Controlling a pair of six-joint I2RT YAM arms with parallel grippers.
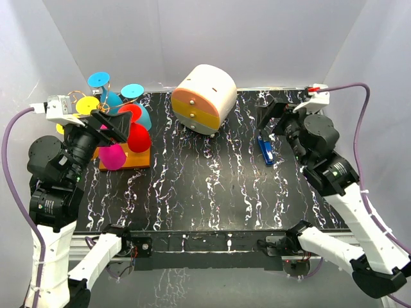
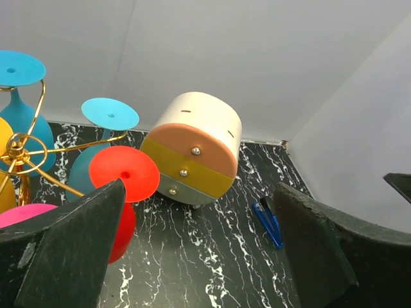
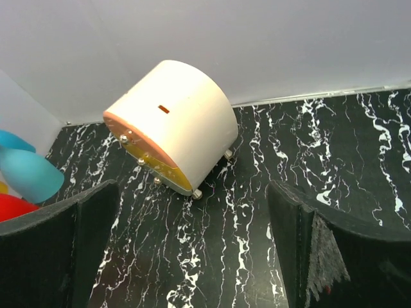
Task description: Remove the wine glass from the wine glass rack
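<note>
— Whereabouts of the wine glass rack (image 1: 136,161)?
— Far left of the black marbled surface (image 1: 212,192), on a flat orange base, with gold wire arms curling up just behind the left jaws.
— And the glasses?
— Hung upside down on those arms, feet uppermost. Red wine glass (image 2: 124,173) nearest the middle of the surface, pink wine glass (image 1: 113,156) just beside it, blue wine glasses (image 2: 110,114) and a yellow wine glass (image 1: 87,104) further back. Not yet taken off.
— Left jaws?
— Spread wide, pinching nothing, just beside the red wine glass. From the wrist camera, red bowl close against one finger (image 2: 64,256); touching or not, hard to tell.
— Right jaws?
— Spread as well, empty, over the right rear of the surface, well apart from the rack and near a small blue thing (image 1: 266,151) lying flat.
— Between the two?
— White-and-orange drawer box (image 1: 204,97), at the rear middle, drawer fronts turned towards the near left.
</note>
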